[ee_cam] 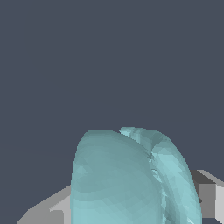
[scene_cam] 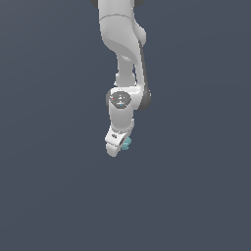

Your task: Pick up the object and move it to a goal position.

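Observation:
The object (scene_cam: 126, 144) is a small light teal roundish lump that peeks out beside the white gripper head in the exterior view. My gripper (scene_cam: 121, 146) hangs at the end of the white arm, near the middle of that view, and is shut on the object. In the wrist view the object (ee_cam: 127, 179) fills the lower middle as a large teal lobed lump. A grey finger (ee_cam: 46, 212) presses against one side of it and the other finger (ee_cam: 209, 199) against the opposite side. The fingertips themselves are hidden.
The white arm (scene_cam: 122, 44) comes down from the exterior view's top edge. A plain dark blue-grey background fills the rest of both views.

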Motion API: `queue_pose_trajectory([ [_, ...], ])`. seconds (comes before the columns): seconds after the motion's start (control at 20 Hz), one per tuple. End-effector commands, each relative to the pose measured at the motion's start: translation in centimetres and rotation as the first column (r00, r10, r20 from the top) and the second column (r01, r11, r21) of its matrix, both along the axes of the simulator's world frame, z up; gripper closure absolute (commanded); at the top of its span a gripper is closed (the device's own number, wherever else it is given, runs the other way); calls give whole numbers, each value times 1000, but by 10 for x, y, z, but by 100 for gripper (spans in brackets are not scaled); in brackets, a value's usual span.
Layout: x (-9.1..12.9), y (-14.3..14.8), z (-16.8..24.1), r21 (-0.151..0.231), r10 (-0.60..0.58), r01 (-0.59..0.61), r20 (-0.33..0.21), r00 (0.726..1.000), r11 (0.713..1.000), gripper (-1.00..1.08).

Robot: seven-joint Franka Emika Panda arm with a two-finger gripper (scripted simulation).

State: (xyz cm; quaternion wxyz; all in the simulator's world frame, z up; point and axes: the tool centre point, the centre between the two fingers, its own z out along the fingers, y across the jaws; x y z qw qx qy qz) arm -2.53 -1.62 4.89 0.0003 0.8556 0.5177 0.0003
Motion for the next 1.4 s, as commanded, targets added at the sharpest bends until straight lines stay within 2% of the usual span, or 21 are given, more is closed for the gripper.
queue_pose_trajectory([
  [0.0,9,-7,2,0,0,0,0,1000,1000,108],
  [0.95,105,-76,21,1,0,0,0,1000,1000,108],
  [1.35,131,-94,26,1,0,0,0,1000,1000,108],
])
